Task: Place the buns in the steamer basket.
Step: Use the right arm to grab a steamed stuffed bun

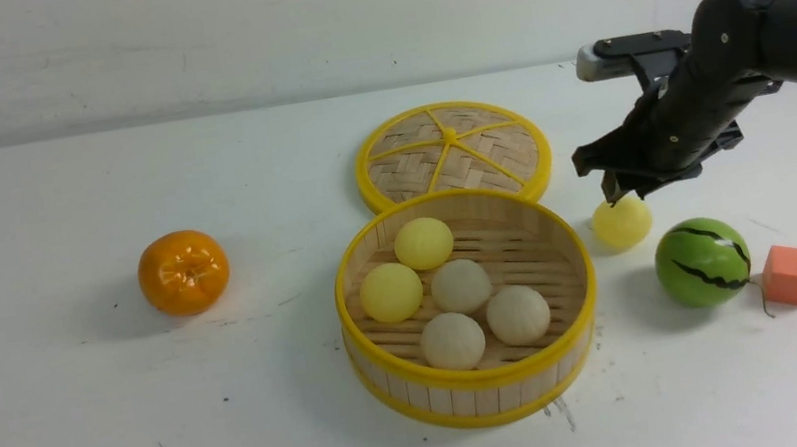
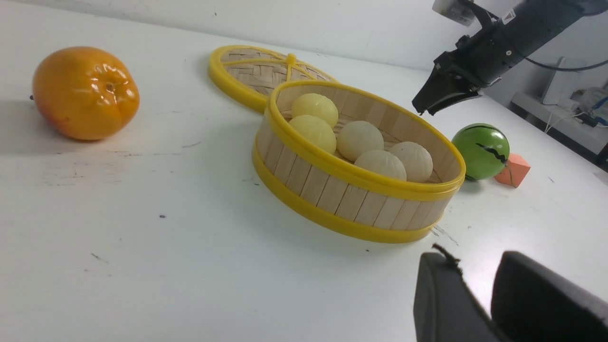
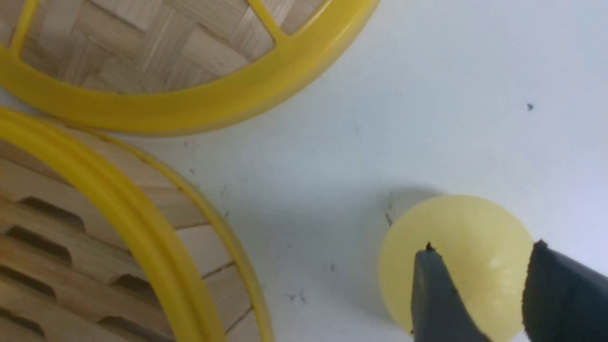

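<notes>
The right gripper (image 1: 622, 194) hangs just over the last bun (image 1: 621, 222), fingers narrowly parted, holding nothing. That bun sits on the table (image 1: 80, 434), just right of the basket (image 1: 343, 296) holding five others.

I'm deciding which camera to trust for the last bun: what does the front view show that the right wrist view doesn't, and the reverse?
Only the front view: five buns inside the steamer basket, the orange, the watermelon ball and the orange cube. Only the right wrist view: the right hand up close, its fingertips parted over the last yellow bun. Both: that bun on the table beside the basket, the basket's rim and the lid.
</notes>
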`<state>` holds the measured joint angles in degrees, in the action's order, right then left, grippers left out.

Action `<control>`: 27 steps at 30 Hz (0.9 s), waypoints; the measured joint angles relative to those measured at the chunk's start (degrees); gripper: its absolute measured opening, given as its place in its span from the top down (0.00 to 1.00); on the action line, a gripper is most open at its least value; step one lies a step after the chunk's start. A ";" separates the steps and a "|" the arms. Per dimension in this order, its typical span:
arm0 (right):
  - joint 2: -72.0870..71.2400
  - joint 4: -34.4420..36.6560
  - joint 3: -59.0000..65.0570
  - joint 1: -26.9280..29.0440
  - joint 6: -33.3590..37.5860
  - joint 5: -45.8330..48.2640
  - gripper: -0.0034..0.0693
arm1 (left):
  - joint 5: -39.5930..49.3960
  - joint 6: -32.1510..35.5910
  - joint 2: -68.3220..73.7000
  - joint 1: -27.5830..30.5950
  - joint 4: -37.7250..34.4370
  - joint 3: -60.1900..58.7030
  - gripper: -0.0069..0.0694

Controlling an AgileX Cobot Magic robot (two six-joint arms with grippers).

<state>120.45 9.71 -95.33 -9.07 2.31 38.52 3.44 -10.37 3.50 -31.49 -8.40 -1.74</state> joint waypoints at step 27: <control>4.26 -1.68 -4.20 0.00 0.64 2.97 0.90 | 0.00 0.00 0.00 0.00 0.00 0.00 0.70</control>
<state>124.71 8.03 -99.53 -9.07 2.95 41.49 3.44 -10.37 3.50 -31.49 -8.40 -1.74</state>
